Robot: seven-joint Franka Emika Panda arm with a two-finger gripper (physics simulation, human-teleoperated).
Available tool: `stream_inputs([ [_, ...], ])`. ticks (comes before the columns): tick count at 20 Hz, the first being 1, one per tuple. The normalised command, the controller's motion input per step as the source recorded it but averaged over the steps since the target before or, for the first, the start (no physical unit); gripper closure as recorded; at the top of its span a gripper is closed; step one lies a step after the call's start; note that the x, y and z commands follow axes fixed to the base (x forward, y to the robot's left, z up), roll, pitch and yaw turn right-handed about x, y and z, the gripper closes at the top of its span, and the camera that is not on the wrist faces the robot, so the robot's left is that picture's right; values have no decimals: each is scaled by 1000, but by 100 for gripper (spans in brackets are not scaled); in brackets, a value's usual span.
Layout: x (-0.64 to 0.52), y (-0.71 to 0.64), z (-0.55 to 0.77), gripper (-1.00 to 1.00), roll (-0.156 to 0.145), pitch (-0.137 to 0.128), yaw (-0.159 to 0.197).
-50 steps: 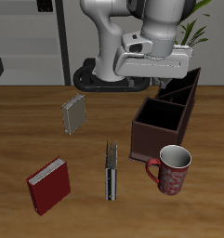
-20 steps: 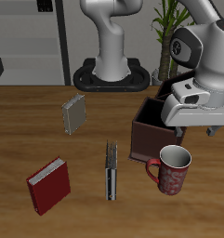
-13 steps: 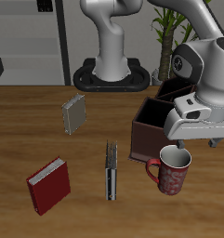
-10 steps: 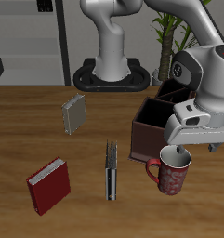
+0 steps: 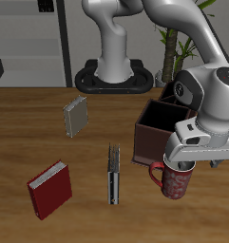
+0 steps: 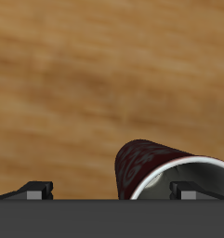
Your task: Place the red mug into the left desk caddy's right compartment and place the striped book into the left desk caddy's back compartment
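The red mug (image 5: 176, 177) stands upright on the counter (image 5: 30, 133) near its front edge, just in front of the dark wooden caddy (image 5: 163, 126), and the pincer (image 5: 181, 163) is right down over its rim. From where I stand this looks like the first step, the grab of the mug, with nothing lifted yet. In the wrist view the two fingertips (image 6: 36, 189) sit apart with the mug's rim (image 6: 164, 167) partly between them, so the pincer is open and holds nothing. One finger seems to be outside the wall and one over the white inside, though I can't be sure of that.

I'd judge the next move to be a short drop, then a close on the mug's wall, then a lift and carry back into the caddy's squarish section nearest the mug.

The mug is glossy, dark red with pale speckles and a loop handle pointing towards the striped book (image 5: 113, 174). That book is thin and stands upright, untouched, with lengthwise dark and pale stripes. The caddy is matt brown, open-topped, with straight dividers. The counter has a warm wood grain.
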Motion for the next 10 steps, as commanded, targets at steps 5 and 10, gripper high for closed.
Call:
stream_inputs([
  [5, 37, -87, -302, -100, 5, 46, -14],
  [10, -51, -104, -399, 100, 8, 65, -38],
])
